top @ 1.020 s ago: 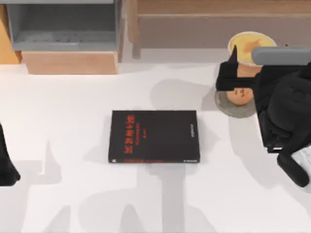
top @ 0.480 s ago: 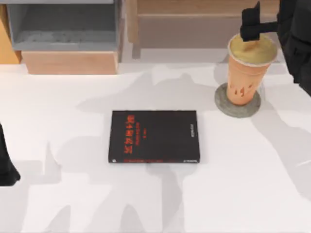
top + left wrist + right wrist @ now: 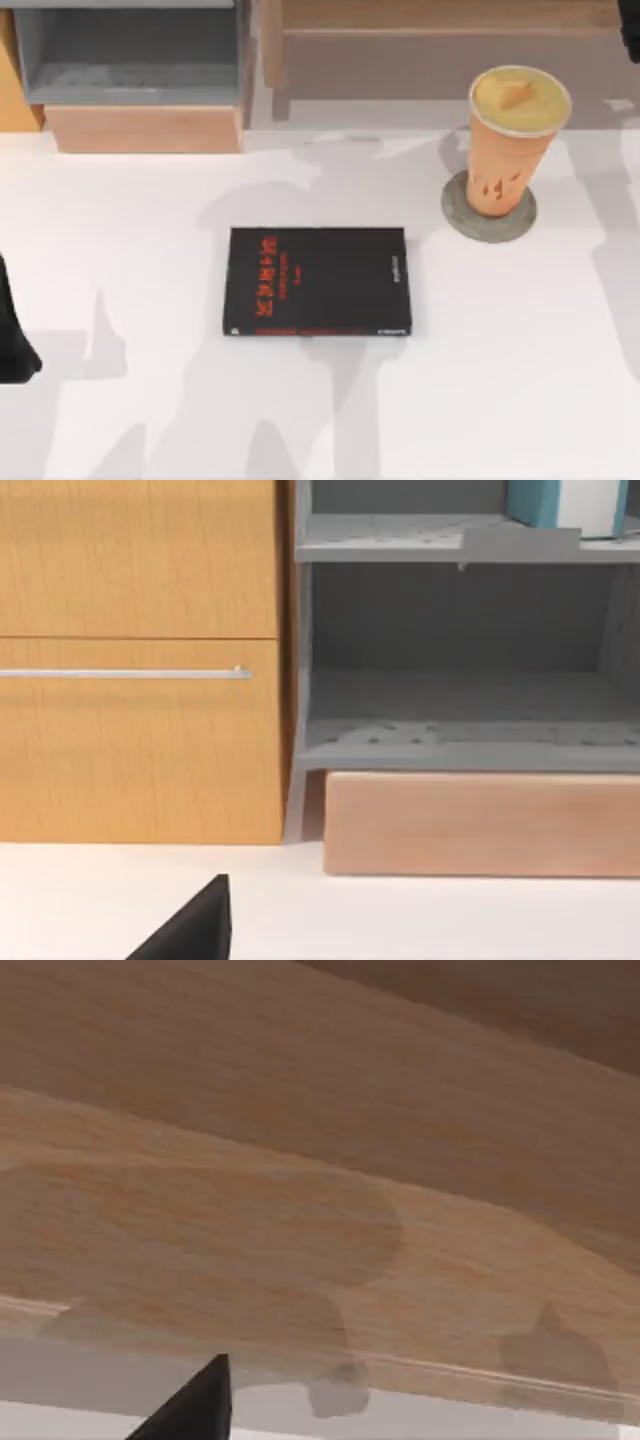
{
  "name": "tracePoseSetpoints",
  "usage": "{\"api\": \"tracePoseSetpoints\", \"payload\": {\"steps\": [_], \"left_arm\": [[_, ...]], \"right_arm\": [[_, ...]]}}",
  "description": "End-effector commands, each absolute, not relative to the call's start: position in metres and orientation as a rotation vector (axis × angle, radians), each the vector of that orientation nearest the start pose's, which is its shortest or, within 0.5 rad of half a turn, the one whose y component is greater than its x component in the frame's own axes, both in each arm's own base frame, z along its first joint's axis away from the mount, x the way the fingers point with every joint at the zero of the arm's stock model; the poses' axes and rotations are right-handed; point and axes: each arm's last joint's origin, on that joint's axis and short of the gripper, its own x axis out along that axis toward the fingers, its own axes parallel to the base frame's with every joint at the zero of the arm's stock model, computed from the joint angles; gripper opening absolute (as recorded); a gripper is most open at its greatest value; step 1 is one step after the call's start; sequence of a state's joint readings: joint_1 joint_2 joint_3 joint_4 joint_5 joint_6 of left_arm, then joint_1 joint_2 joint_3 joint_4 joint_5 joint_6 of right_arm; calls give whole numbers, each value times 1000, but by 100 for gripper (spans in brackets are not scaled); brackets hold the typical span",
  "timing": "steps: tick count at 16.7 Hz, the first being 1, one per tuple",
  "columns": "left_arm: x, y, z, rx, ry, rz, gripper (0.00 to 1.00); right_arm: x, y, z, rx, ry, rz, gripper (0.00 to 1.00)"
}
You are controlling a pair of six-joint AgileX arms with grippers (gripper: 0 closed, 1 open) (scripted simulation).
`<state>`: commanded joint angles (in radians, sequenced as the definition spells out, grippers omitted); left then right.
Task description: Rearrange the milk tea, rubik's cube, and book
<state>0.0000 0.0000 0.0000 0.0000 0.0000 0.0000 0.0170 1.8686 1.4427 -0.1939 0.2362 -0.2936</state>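
Note:
The milk tea (image 3: 517,140), a tall orange-tan cup with a yellow top, stands upright on a flat grey disc (image 3: 462,214) at the back right of the table, with nothing touching it. The book (image 3: 541,502), black with red lettering, lies flat mid-table. The rubik's cube is out of view. My right arm (image 3: 634,25) sits at the far right back corner, away from the cup. My left arm (image 3: 12,345) is parked at the table's left edge.
The thin black book with red lettering (image 3: 317,281) lies flat mid-table. A grey open shelf unit (image 3: 130,60) over a wooden block (image 3: 145,128) stands at the back left, beside a wooden cabinet (image 3: 140,730). A long wooden unit (image 3: 440,50) runs along the back.
My right gripper, around the milk tea a second ago, let go, rose past the cup's top and withdrew to the back right corner. The cup stays on the disc.

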Motion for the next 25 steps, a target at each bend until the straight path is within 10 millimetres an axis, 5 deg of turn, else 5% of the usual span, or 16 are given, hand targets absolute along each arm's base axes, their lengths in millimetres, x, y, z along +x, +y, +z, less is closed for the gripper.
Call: {"api": "tracePoseSetpoints", "payload": {"steps": [7,12,22,25], "left_arm": [[106,-1,160,0,0,0,100],[106,-1,160,0,0,0,100],[106,-1,160,0,0,0,100],[106,-1,160,0,0,0,100]], "right_arm": [[429,-87,234,-320,1191,2,100],[417,-128,213,-198,1476,105,100],[413,-138,204,-149,1565,146,100],[413,-139,185,-145,1567,146,100]]}}
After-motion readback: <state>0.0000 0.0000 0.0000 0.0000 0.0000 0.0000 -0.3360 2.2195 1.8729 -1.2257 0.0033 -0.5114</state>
